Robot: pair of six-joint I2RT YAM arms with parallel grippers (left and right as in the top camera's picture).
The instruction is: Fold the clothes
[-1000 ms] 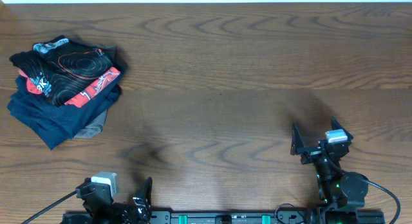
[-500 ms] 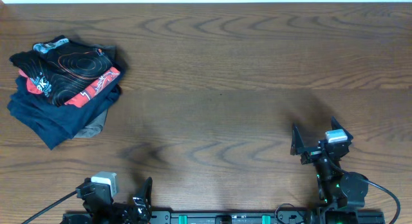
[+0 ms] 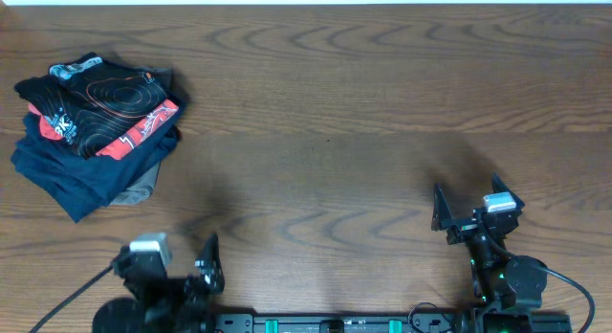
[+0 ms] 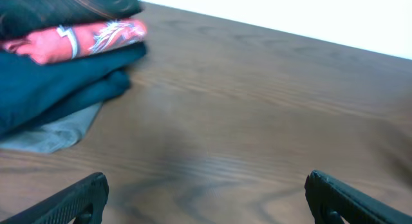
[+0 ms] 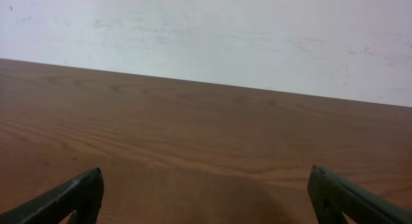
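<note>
The clothes (image 3: 100,96), black with orange swirls, are lying atop a pile at the upper left, near the counter's (image 3: 363,103) left edge. They are covering a red t-shirt (image 3: 143,130) whose white lettering is too small to read. Bare wood is stretching rightward. Left hand (image 3: 164,258) and right hand (image 3: 467,191) are sitting released along the bottom edge, grasping nothing.

A: Overhead view?
B: Straight down, high, covering the whole desk (image 3: 344,113).
A: Wrist views?
B: Both low, close to the desk, facing its far edge; left shares the clothes (image 4: 64,4) with overhead.
</note>
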